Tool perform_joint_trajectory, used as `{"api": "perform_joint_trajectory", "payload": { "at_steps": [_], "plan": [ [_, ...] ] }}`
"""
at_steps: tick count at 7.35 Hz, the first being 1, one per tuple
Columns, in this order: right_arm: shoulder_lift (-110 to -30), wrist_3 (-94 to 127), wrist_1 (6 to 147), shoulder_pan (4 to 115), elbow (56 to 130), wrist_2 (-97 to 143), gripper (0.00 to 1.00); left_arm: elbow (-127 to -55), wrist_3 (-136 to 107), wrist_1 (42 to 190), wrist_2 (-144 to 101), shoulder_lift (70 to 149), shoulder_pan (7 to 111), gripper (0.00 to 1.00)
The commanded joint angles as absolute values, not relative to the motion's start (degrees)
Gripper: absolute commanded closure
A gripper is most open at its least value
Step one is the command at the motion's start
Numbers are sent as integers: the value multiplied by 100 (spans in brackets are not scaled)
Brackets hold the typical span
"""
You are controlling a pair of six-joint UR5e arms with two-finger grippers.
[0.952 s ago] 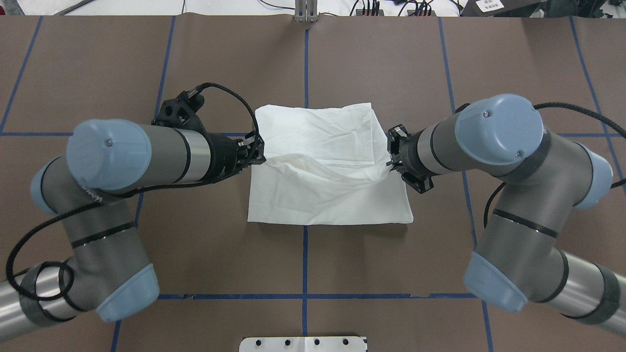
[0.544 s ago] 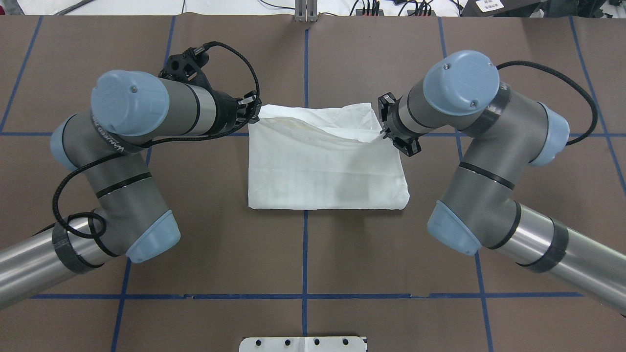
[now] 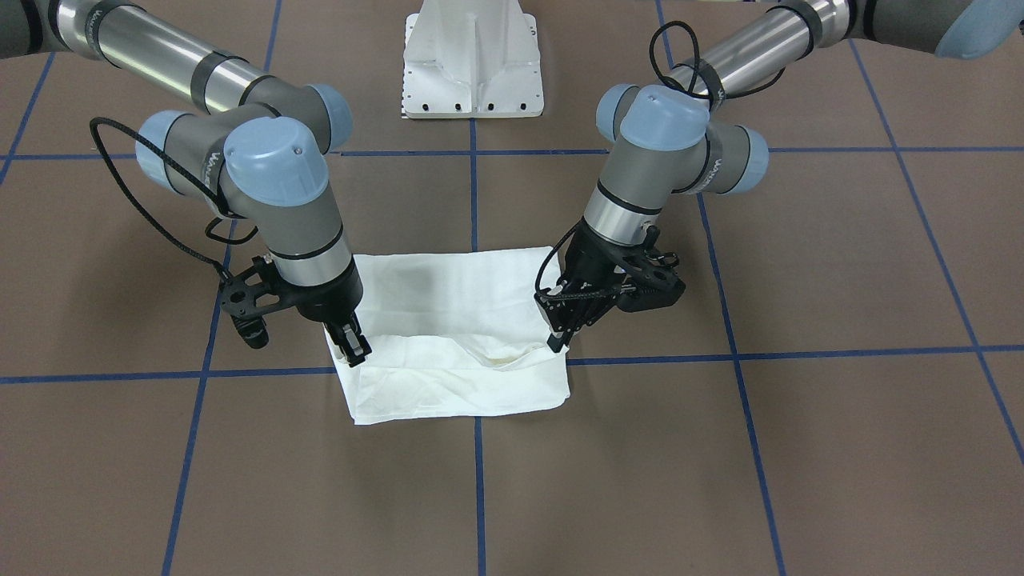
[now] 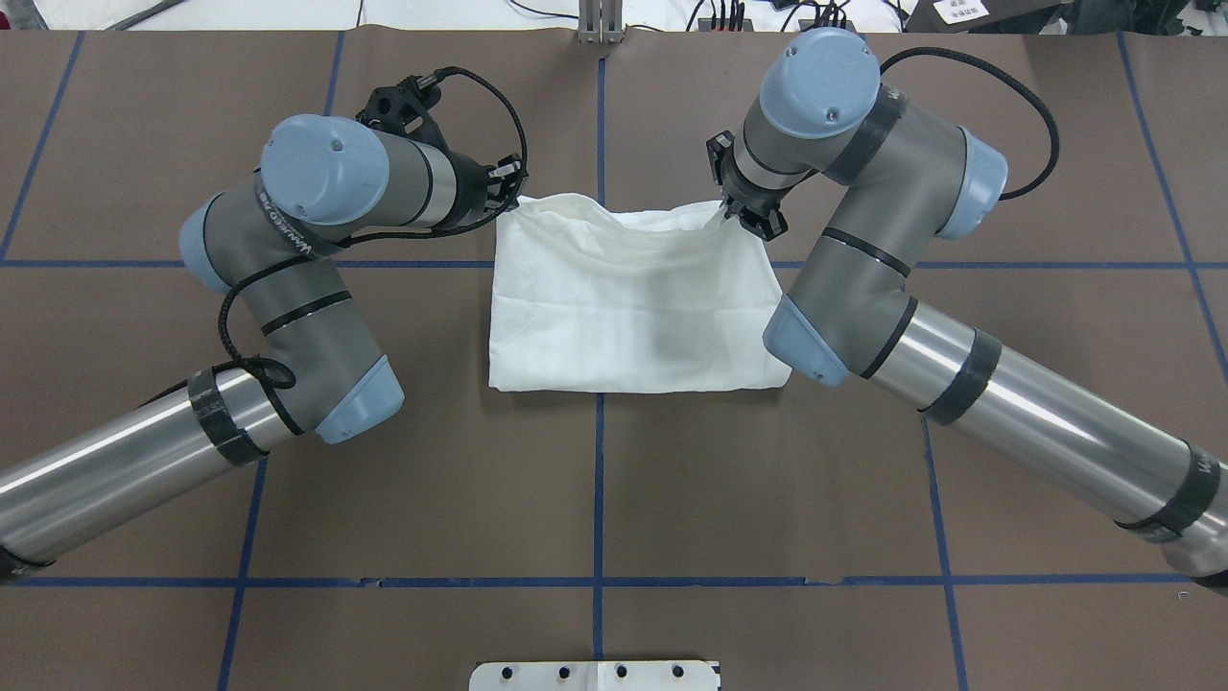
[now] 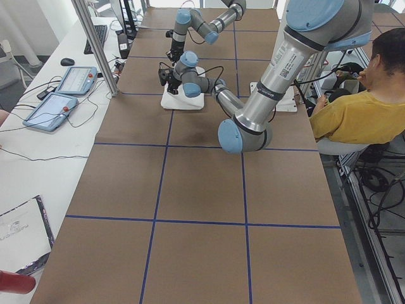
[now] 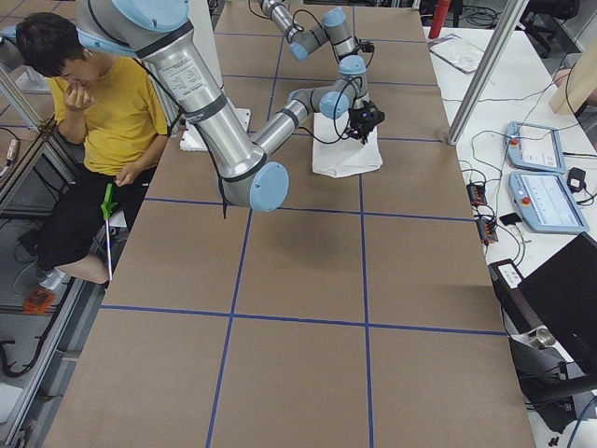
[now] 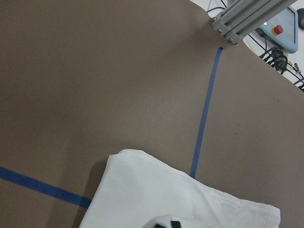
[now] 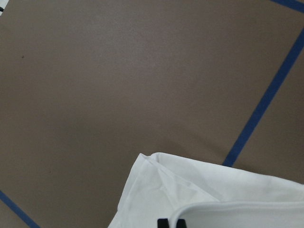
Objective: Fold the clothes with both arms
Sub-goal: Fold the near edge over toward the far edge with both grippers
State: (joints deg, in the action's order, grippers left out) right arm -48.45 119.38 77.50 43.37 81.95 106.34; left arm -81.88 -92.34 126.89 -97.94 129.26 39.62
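Overhead exterior view: the left gripper (image 4: 507,192) and right gripper (image 4: 737,206) are each clamped on a corner of the carried layer of the white T-shirt (image 4: 624,307), now at the garment's far edge. A second ago they held that layer midway across the shirt, with slack sagging between them. The top layer now covers the lower one, so this fold looks nearly complete, with lowering and release probably left. The shirt lies at the middle of the brown worktop (image 4: 384,480), astride the blue centre tape line (image 4: 599,480), a shorter rectangle than before.
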Motion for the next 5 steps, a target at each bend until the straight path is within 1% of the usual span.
{"api": "perform_joint_trajectory", "payload": {
  "at_steps": [1, 2, 3, 5],
  "plan": [
    [-4510, 11612, 7454, 4421, 7351, 10767, 1, -7369, -9115, 13234, -9765, 13139, 4061, 100],
    [-4457, 11254, 7062, 4430, 7043, 10775, 0, -7287, -8792, 13297, -9756, 13140, 4069, 24],
    [-4482, 10980, 6971, 4517, 7014, 10784, 0, -7286, -8737, 13307, -9765, 13148, 4191, 20],
    [-4666, 10365, 6961, 4990, 7040, 11230, 0, -7295, -8623, 13307, -9808, 13148, 4437, 20]
  ]
}}
